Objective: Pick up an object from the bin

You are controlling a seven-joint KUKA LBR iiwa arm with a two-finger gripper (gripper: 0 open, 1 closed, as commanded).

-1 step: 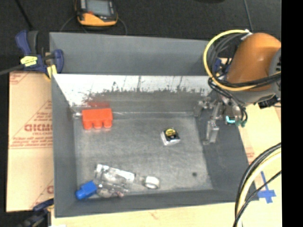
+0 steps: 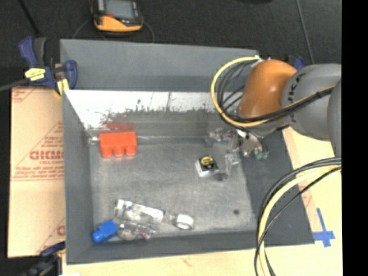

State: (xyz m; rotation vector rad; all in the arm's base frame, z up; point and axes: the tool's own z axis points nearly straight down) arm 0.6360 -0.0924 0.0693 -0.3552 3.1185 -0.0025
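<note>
My gripper (image 2: pixel 226 153) hangs low over the right part of the bin, below the orange wrist cover, and stands open with nothing between its fingers. A small black, yellow and white object (image 2: pixel 205 165) lies on the bin floor just left of the lower fingertip, close to it; whether they touch I cannot tell. A red-orange block with three rounded lobes (image 2: pixel 118 144) lies further left, near the back wall.
At the front left lies a clear plastic item with a blue cap (image 2: pixel 129 222). A small white ring (image 2: pixel 184 221) rests beside it. The arm and its cables cover the bin's right rim.
</note>
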